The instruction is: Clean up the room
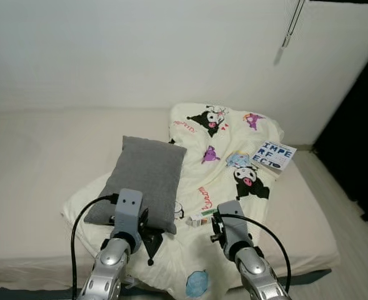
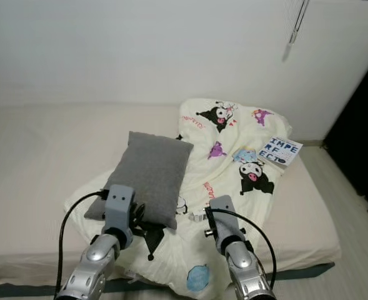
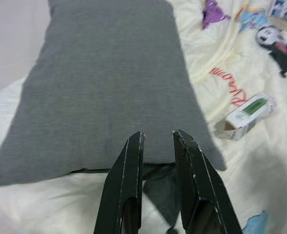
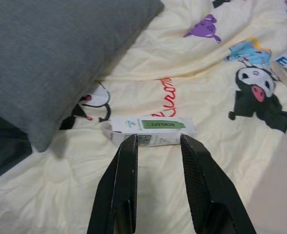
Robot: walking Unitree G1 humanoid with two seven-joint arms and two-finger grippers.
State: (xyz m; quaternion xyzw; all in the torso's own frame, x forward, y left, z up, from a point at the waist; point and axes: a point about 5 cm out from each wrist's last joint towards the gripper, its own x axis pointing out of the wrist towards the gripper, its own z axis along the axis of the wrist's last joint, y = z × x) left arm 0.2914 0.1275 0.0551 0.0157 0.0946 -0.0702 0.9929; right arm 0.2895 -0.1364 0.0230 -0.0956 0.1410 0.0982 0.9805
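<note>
A grey pillow (image 1: 146, 178) lies on a cream cartoon-print blanket (image 1: 224, 134) spread over the bed. My left gripper (image 3: 158, 139) hovers open just above the pillow's near edge, nothing between its fingers. A small white box with a green label (image 4: 150, 129) lies on the blanket beside the pillow's near right corner. My right gripper (image 4: 159, 141) is open, its fingertips just short of the box, one towards each end. Both silver wrists rise from the bottom of the eye views.
A book with blue letters (image 1: 273, 155) rests on the blanket's far right edge. The bare beige mattress (image 1: 34, 156) stretches to the left, against a white wall. A strip of floor (image 1: 358, 237) and a dark opening (image 1: 362, 125) lie to the right.
</note>
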